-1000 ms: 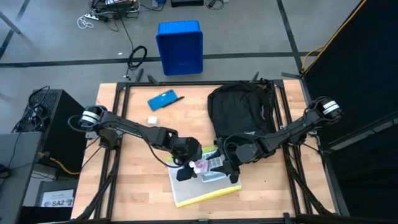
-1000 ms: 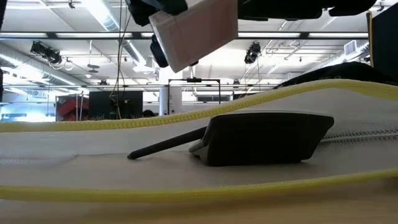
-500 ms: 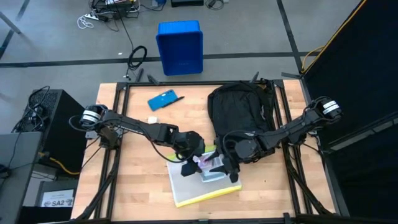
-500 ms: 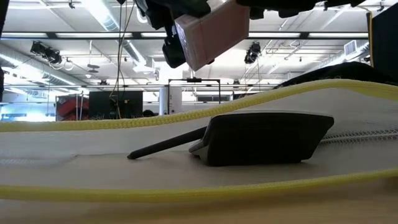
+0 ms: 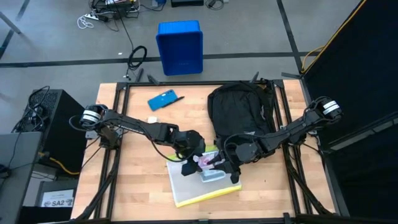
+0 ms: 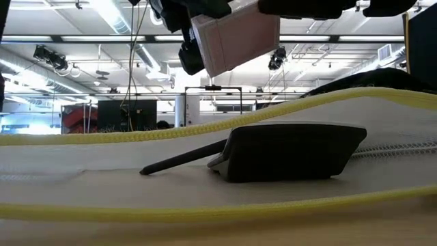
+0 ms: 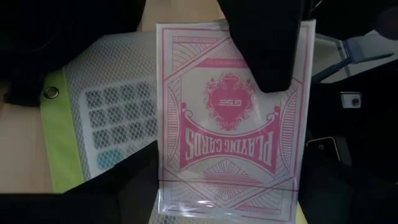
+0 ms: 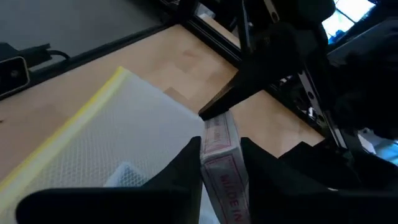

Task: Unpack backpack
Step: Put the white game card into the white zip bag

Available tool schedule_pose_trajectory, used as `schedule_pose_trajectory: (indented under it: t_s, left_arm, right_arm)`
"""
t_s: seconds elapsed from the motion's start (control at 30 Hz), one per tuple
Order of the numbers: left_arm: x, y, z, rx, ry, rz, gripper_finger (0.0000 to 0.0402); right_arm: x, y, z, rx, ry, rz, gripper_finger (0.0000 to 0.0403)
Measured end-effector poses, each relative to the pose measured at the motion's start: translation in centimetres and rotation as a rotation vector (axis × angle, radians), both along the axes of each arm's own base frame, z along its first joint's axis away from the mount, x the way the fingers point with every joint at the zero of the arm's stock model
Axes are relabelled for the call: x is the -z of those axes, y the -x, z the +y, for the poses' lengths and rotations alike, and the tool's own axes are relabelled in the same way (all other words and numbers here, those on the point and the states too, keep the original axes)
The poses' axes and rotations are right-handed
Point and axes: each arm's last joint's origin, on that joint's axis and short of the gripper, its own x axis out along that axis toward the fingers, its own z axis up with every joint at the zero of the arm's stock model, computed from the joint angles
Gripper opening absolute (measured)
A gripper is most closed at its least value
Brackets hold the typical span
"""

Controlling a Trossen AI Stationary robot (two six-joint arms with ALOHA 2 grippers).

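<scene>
The right jaws close on one pack of playing cards (image 7: 230, 124) as the left jaws let go: left gripper (image 5: 198, 160) and right gripper (image 5: 219, 163) meet above a yellow-edged mesh pouch (image 5: 205, 191) on the surface. Beyond the right jaws lies the backpack (image 5: 239, 109).

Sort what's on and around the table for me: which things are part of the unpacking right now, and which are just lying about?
In the job:
- backpack
- playing cards box, passing from the left pincer to the right pincer
- white mesh pouch with yellow zip edge, under the cards

Lying about:
- blue flat item with a pen
- small white block
- blue bin on the floor
</scene>
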Motion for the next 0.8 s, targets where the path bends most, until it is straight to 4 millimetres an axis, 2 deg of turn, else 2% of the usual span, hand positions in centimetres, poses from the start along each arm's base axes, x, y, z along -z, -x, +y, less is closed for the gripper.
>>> schedule_pose_trajectory:
  t_s: [0.2, 0.33, 0.5, 0.63, 0.73, 0.8]
  left_arm:
    - [-1.1, 0.4, -0.1, -0.064, 0.01, 0.075, 0.0303]
    - [-1.7, 1.4, -1.2, -0.059, -0.098, 0.158, 0.0296]
    - [-2.3, 1.7, -2.5, -0.068, -0.182, 0.13, 0.0282]
    - [-1.9, 2.0, -3.6, -0.089, -0.217, 0.127, 0.0273]
    - [-1.9, 2.2, -4.2, -0.117, -0.226, 0.112, 0.0269]
    - [-2.0, 2.1, -4.6, -0.136, -0.241, 0.086, 0.0267]
  right_arm:
    - [0.0, 0.6, 1.2, 0.079, 0.046, -0.019, 0.0042]
    - [-0.1, 1.5, 2.3, 0.092, 0.034, -0.015, 0.0041]
    - [-0.6, 3.0, 4.1, 0.017, -0.069, 0.013, 0.0041]
    - [-0.7, 4.0, 5.8, -0.147, -0.194, 0.071, 0.0041]
    - [-0.3, 4.6, 7.0, -0.243, -0.297, 0.157, 0.0041]
    - [0.4, 5.1, 7.5, -0.244, -0.319, 0.227, 0.0041]
